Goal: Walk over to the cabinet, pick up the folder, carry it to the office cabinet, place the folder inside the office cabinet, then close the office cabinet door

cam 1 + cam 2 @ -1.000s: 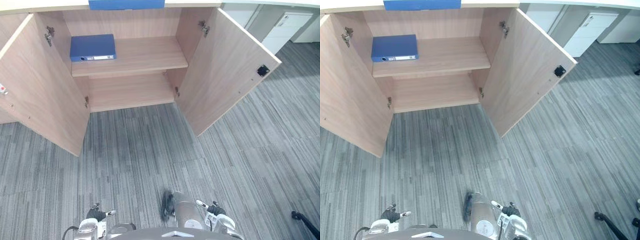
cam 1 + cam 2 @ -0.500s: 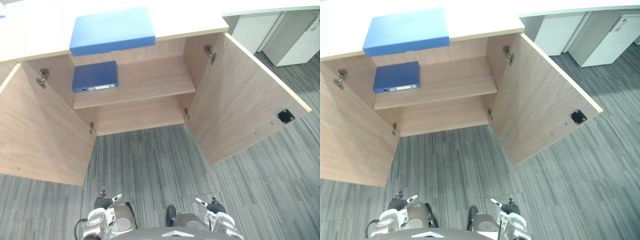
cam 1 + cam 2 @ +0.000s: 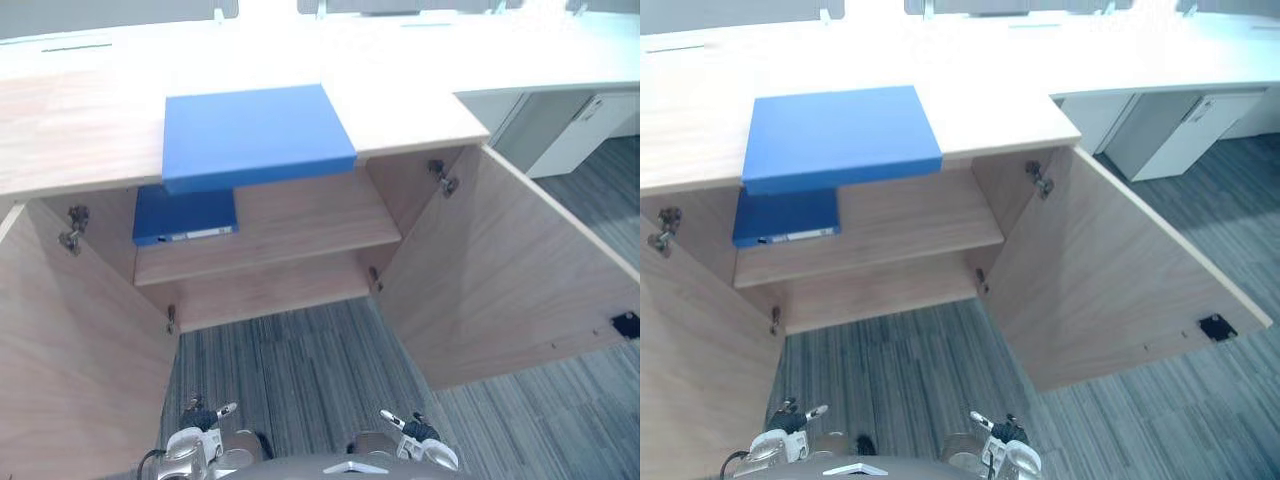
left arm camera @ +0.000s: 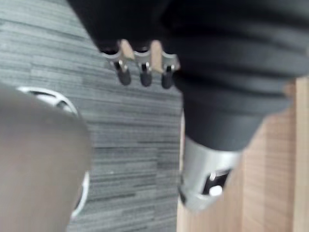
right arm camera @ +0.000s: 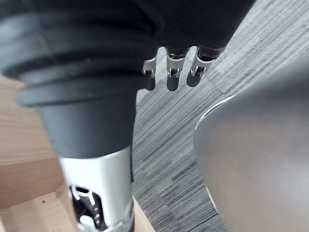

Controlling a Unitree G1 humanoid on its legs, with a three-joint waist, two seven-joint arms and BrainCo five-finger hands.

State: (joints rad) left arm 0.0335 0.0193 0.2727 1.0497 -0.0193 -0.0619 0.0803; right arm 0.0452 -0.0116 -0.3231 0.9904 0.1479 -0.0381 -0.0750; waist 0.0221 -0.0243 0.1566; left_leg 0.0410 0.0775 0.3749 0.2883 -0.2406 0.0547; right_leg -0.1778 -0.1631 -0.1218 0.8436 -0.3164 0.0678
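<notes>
Wooden cabinet (image 3: 80, 130), both doors swung open: left door (image 3: 70, 350), right door (image 3: 510, 280). Blue folder (image 3: 255, 135) lies flat on the cabinet top, its front edge just past the lip. Second blue folder (image 3: 185, 215) lies flat at the left end of the upper shelf (image 3: 300, 235), directly below the first. Grey striped carpet (image 3: 290, 380) in front. Left hand (image 3: 190, 440) and right hand (image 3: 420, 435) low at the near edge, well apart from the cabinet, fingers loosely extended, nothing in either
</notes>
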